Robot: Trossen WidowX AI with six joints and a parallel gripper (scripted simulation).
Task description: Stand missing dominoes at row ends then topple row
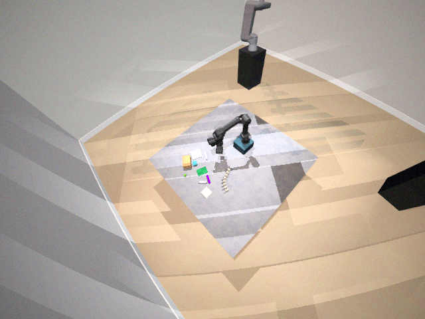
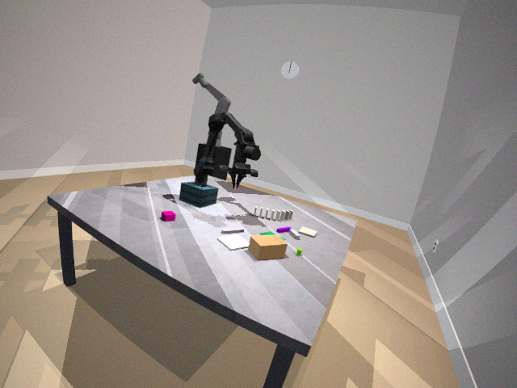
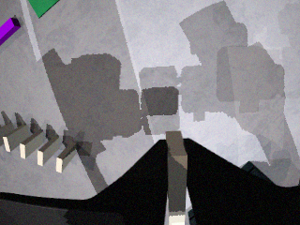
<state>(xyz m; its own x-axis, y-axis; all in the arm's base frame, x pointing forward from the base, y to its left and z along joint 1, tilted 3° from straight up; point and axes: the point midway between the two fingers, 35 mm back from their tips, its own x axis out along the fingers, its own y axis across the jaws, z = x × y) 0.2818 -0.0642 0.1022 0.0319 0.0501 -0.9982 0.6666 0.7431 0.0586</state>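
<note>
Holding a single domino (image 3: 176, 187) between nearly closed fingers (image 1: 219, 151) (image 2: 236, 186), your arm hangs above the desk (image 1: 240, 219) (image 2: 200, 267) (image 3: 89, 28), short of the near end of the standing row (image 1: 224, 180) (image 2: 273, 214) (image 3: 41, 157). The fingers pinch it with only its own thin width between them, and in the wrist view it runs lengthwise out from the grip. The row curves gently, its pieces upright and apart, and the purple bar (image 1: 208, 179) (image 2: 283, 229) (image 3: 8, 30) lies off to one side.

Expect the domino to be light and stiff, probably smooth enough to twist if you pinch it off-centre. Keep hold of its broad faces, high up, so that the foot meets the desk first and the fingers stay away from its neighbour. It should tip easily on so narrow a base: turn it to follow the curve, lower it plumb, match the gap, then open slowly and evenly and lift straight up.
</note>
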